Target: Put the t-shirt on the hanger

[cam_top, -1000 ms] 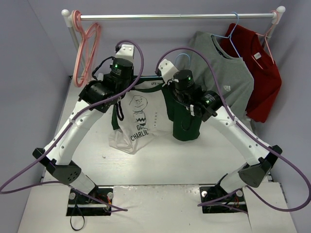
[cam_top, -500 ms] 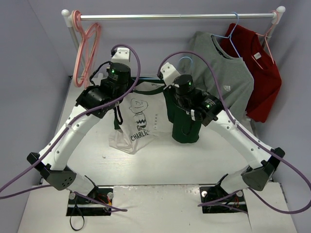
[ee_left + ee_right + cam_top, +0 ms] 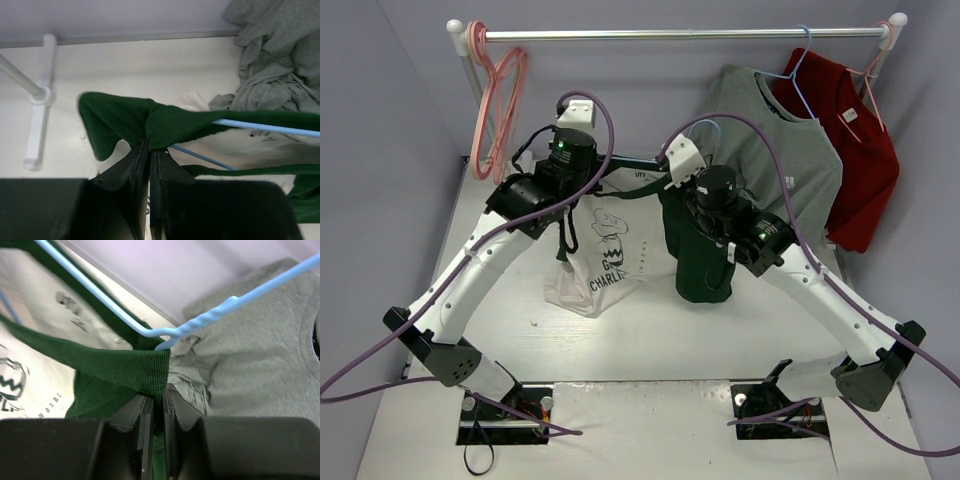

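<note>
The left hand [image 3: 150,150] is clenched on a fold of dark green cloth of the t-shirt [image 3: 610,250], its two black fingers pressed together with the fabric pinched at their tips. Just beyond those tips, the thin light-blue hanger [image 3: 260,126] comes out of the green rib and runs off to the hand's right.

The right hand [image 3: 159,392] is clamped on the ribbed green collar. The hanger's twisted neck sits directly above its fingertips, and one wire arm slants up and away to its left along the neckline.

Between the two hands the shirt is held up, cartoon face outward. Its lower part is crumpled on the white desk [image 3: 650,345] below them.

Behind the right hand a grey t-shirt [image 3: 780,150] hangs from a metal rail [image 3: 680,34], its hem bunched on the desk, with a red t-shirt [image 3: 865,150] just beside it. Pink hangers [image 3: 500,100] hang at the rail's other end, beyond the left hand. Plain lilac walls [image 3: 380,150] close in the desk at the back and both sides. The rail's white foot [image 3: 37,100] rests on the desk.
</note>
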Controlling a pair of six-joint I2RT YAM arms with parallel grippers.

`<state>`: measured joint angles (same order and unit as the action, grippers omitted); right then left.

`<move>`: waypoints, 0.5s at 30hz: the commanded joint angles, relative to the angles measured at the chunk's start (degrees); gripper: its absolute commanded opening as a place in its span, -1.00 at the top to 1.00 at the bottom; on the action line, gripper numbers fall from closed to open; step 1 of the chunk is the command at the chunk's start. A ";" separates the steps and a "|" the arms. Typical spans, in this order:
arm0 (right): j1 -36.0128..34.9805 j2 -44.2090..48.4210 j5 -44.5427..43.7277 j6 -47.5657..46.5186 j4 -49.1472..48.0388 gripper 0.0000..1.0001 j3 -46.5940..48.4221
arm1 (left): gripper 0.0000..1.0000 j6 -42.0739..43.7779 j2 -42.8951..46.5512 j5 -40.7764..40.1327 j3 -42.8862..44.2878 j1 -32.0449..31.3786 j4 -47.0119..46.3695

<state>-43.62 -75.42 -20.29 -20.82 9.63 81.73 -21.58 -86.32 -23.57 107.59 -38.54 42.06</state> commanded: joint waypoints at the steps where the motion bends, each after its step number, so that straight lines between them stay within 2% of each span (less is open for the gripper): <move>1: -0.42 0.80 3.23 2.19 -12.97 1.00 2.20 | 1.00 -4.17 -1.12 7.04 2.62 -0.30 -3.65; 7: -0.42 -1.57 8.25 -0.26 -17.88 1.00 4.22 | 1.00 -4.34 -4.64 9.77 13.51 -0.39 -3.92; 10: -0.15 -3.94 11.40 -3.51 -18.76 1.00 9.75 | 1.00 -4.52 -5.52 11.27 18.69 -0.39 -4.71; 14: 2.73 -5.70 20.01 -3.88 -21.75 1.00 14.41 | 1.00 -4.78 -7.89 13.11 25.91 -0.48 -4.36; 15: 3.53 -5.88 25.16 -3.53 -22.02 1.00 15.72 | 1.00 -4.96 -7.98 14.33 26.44 -0.65 -5.05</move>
<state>-42.04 -81.73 -6.13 -24.16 0.78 91.39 -24.75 -94.89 -14.41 129.08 -38.52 41.74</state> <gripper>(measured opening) 0.106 0.047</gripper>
